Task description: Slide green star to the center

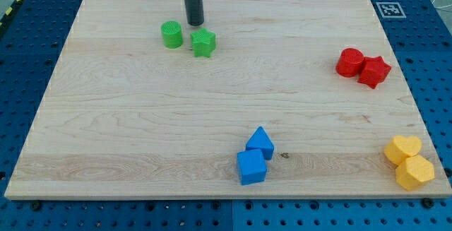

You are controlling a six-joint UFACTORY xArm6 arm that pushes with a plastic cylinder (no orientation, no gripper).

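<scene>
My tip (195,23) sits down near the bench's (141,118) top edge, just above the green star (203,42) and beside the green cylinder (171,34) to the star's left. Star lies top-left of centre. No jaws fitted: plain rod only.

My tip (195,23) sits just behind star (203,43), not touching it.

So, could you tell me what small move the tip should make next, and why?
Probably push toward the view's bottom: my tip sits just above the green star, between it and the green cylinder, and the board's center lies below.
</scene>
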